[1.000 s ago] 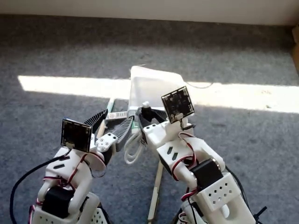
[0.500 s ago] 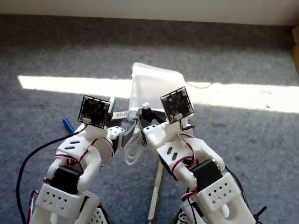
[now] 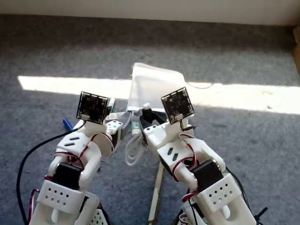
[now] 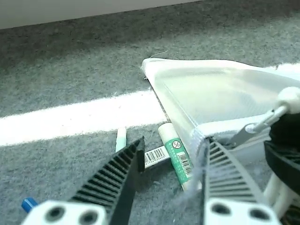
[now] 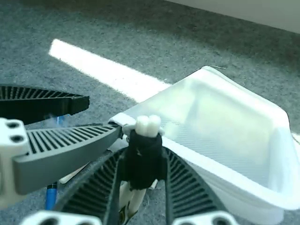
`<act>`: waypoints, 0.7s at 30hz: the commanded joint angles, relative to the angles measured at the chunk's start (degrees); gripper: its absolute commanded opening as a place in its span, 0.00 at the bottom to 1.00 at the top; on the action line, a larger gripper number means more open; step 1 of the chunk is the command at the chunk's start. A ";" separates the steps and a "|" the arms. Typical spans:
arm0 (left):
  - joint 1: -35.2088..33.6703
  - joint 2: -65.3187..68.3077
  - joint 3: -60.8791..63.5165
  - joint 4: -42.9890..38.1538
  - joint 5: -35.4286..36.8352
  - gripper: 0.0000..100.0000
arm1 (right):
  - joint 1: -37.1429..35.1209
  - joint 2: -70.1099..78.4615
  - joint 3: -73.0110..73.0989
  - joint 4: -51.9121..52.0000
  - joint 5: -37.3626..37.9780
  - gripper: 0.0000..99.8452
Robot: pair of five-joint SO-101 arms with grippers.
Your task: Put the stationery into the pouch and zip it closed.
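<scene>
Carpet [image 3: 56,47]: grey and short-piled, spread under everything.
Sunlit band [image 3: 47,84]: cast across the carpet from side to side.
Wall [image 3: 140,8]: a pale strip, seen along the far edge.
Brown object [image 3: 297,47]: cut off at the right edge, not identifiable.

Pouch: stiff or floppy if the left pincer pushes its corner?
Likely floppy: the pouch looks like thin translucent fabric, its rim bowing. Probably light, so it may slide on the carpet rather than resist.
</scene>
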 commanded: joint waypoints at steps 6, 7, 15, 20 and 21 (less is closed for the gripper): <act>-0.66 7.96 -3.21 -4.13 -0.44 0.18 | -0.04 -1.63 -0.57 -1.10 0.35 0.00; -0.75 7.96 -3.21 -4.13 -0.53 0.16 | 0.04 -1.63 -0.57 -1.10 0.44 0.00; -1.19 7.96 -3.30 -4.22 -0.62 0.02 | 0.13 -3.56 -0.57 1.71 0.62 0.00; -1.19 7.96 -3.38 -4.22 -0.62 0.01 | 4.88 -9.63 -0.48 4.09 0.70 0.00; -1.27 7.96 -3.38 -4.22 -0.62 0.01 | 6.11 -10.42 -0.48 4.62 0.70 0.00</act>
